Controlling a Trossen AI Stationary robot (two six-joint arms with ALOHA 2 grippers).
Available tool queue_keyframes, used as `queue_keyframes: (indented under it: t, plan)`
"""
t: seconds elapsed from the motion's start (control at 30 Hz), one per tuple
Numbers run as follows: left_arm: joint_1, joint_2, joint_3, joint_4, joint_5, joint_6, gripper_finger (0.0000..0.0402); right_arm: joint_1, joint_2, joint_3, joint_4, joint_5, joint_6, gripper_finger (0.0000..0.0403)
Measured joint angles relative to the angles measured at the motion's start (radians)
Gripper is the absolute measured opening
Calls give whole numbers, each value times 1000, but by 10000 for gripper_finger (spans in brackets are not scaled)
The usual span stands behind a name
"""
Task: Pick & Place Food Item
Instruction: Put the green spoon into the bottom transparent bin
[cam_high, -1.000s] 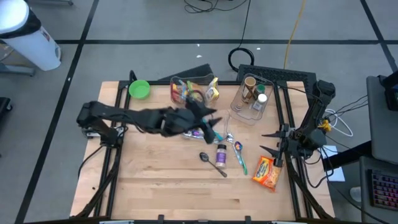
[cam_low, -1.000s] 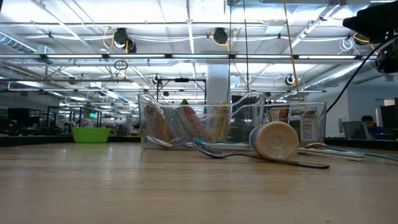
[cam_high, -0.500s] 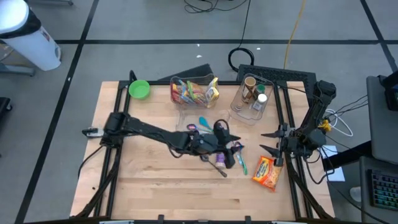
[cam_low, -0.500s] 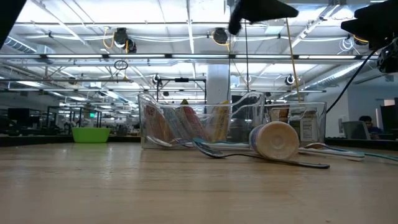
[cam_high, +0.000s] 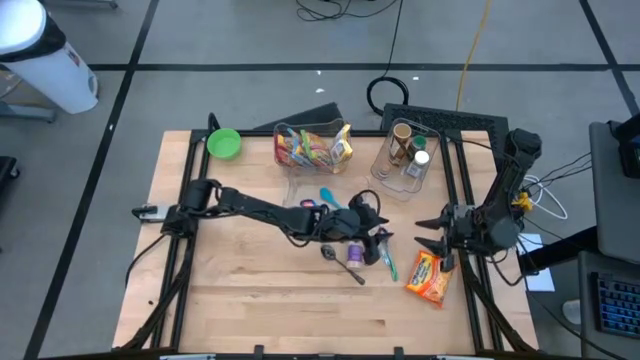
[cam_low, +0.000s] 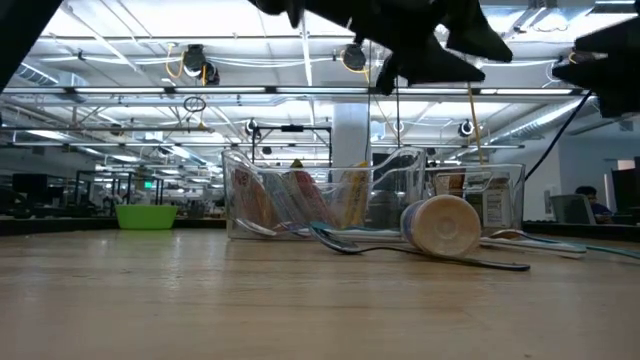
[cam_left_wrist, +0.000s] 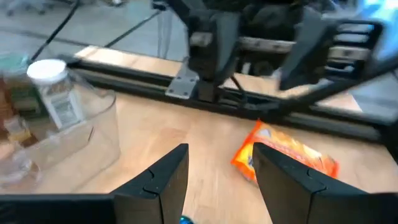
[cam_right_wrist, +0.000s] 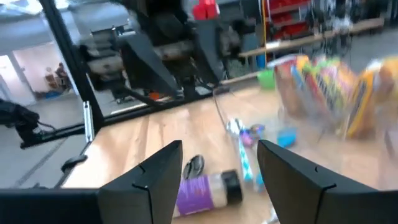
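Note:
The food item, an orange snack bag (cam_high: 428, 277), lies flat near the table's right edge; the left wrist view shows the bag (cam_left_wrist: 286, 155) just ahead. My left gripper (cam_high: 383, 238) (cam_left_wrist: 217, 155) hangs open above the utensils at mid-table, a short way to the left of the bag, pointing at it with nothing between its fingers. In the low view my left gripper (cam_low: 430, 50) is well above the tabletop. My right gripper (cam_high: 427, 234) (cam_right_wrist: 217, 152) waits open by the right edge, just beyond the bag's far end, also with nothing in it.
A purple-labelled bottle (cam_high: 355, 250) lies on its side beside a metal spoon (cam_high: 340, 262) and teal utensils (cam_high: 385, 255) under my left gripper. Clear bins stand at the back, one with snack packs (cam_high: 312, 146), one with jars (cam_high: 405, 155). A green bowl (cam_high: 224, 143) is far left.
My left arm has stretched out from the snack bin toward the table's right and near side, and its gripper has come down over the utensils toward the orange bag, its fingers still open. The bag and the utensils have not moved.

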Motion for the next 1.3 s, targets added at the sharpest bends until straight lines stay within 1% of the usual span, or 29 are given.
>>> queue_keyframes:
  t: [0.07,0.17,0.23,0.33,0.43,0.6,0.73,0.83,1.0,1.3]
  plan:
    - [-1,-26,0,-45,28,60,186,-1,34,0,-78,-1,147,201]
    - [-6,-74,0,-136,31,122,186,-29,107,1,-128,-6,338,201]
    - [-7,-105,0,-199,32,136,186,-68,167,1,-133,-55,418,201]
    - [-4,-155,0,-308,31,131,186,-159,263,9,-140,-161,522,199]
    - [0,-207,0,-401,19,128,186,-279,365,36,-203,-310,609,192]
    - [1,-275,1,-544,-53,123,186,-463,512,96,-274,-566,701,178]
    - [3,-315,1,-609,-90,125,186,-560,583,129,-322,-704,757,168]
    - [3,-322,1,-630,-113,128,186,-612,618,138,-363,-792,796,164]
    - [8,-320,1,-637,-134,161,186,-654,674,172,-376,-864,824,162]
    - [53,-320,1,-643,-132,166,186,-699,817,242,-398,-862,823,160]
